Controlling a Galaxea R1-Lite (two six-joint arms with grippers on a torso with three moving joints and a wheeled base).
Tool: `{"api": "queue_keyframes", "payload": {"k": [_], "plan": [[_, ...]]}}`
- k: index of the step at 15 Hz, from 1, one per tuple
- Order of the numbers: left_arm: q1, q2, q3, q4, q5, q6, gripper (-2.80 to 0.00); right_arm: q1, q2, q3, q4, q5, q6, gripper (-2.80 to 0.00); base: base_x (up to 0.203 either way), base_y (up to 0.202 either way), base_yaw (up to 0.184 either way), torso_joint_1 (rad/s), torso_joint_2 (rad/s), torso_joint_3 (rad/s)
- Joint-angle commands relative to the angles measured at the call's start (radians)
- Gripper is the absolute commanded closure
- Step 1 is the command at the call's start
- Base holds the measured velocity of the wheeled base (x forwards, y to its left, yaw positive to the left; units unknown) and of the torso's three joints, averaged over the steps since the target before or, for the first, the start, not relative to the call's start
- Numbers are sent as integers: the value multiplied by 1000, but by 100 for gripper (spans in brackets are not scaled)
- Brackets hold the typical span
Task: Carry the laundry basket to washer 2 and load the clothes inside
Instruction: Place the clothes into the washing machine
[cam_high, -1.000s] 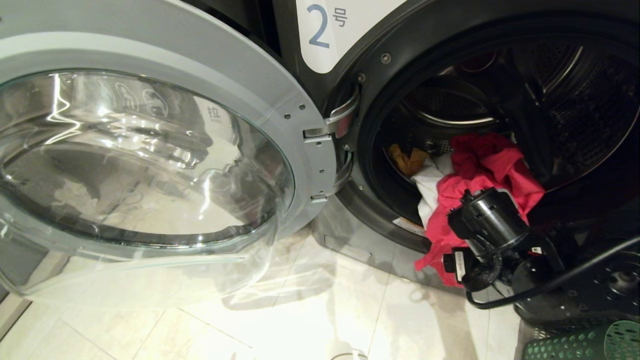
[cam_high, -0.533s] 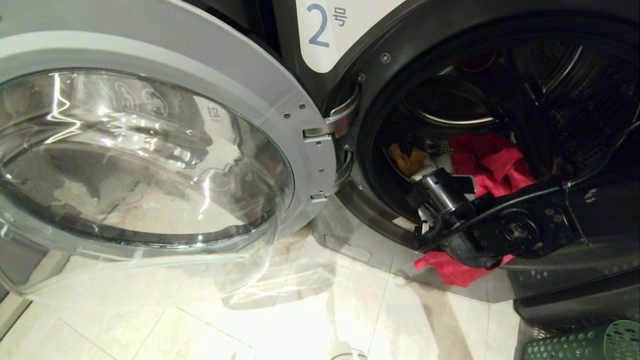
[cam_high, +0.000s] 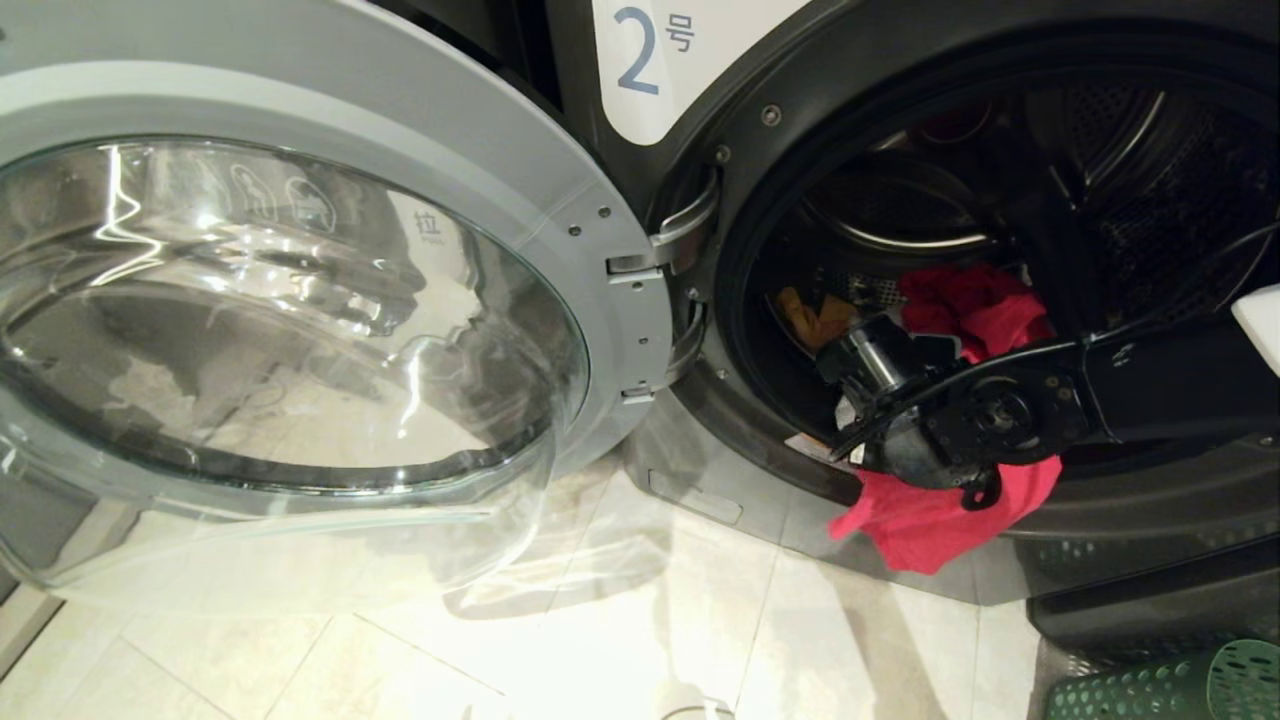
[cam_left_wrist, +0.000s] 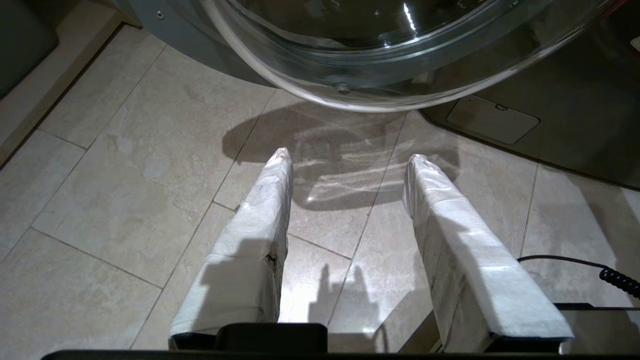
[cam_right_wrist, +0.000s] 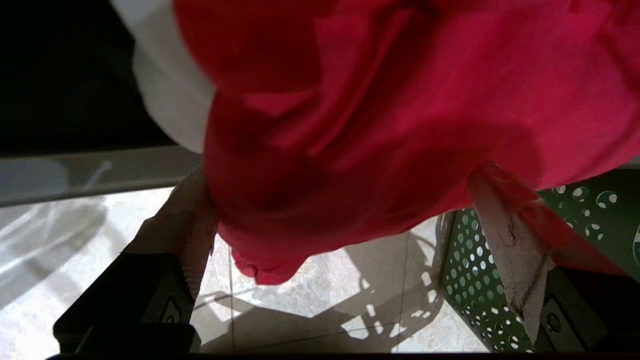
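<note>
Loading nearly done: mustard (cam_high: 815, 318), white (cam_right_wrist: 170, 85) and most of the pink-red garment (cam_high: 975, 310) sit in washer 2 (cam_high: 760, 110), one pink-red fold overhangs the door lip, my right gripper (cam_right_wrist: 345, 220) wide around it, laundry basket (cam_high: 1170, 685) on floor beside.

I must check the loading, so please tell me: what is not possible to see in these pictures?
- Right gripper: fingertips buried in the bright pink-red garment, wrist view; the arm hides it in head view.
- Soft white garment: mostly behind the pink one.
- Dark green perforated plastic basket: cut by the edge, contents unseen.
</note>
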Motion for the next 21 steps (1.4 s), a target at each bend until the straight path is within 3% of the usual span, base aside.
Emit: {"api": "queue_keyframes", "payload": {"k": [1,4,5,13,16,21], "plan": [[0,1,0,0,-1,0,0,-21,9,-4,1,-3,3,-280,0,0,0,0,0,0],[0,1,0,0,1,0,0,-47,37,-17,1,-1,4,-280,0,0,0,0,0,0],[0,1,0,0,1,0,0,-58,44,-25,1,1,3,0,0,0,0,0,0,0],[0,1,0,0,0,0,0,-79,71,-61,1,5,-4,0,0,0,0,0,0,0],[0,1,0,0,-1,0,0,-80,59,-146,0,-5,-16,0,0,0,0,0,0,0],[0,1,0,0,-1,0,0,-80,86,-289,-7,-116,-99,0,0,0,0,0,0,0]]}}
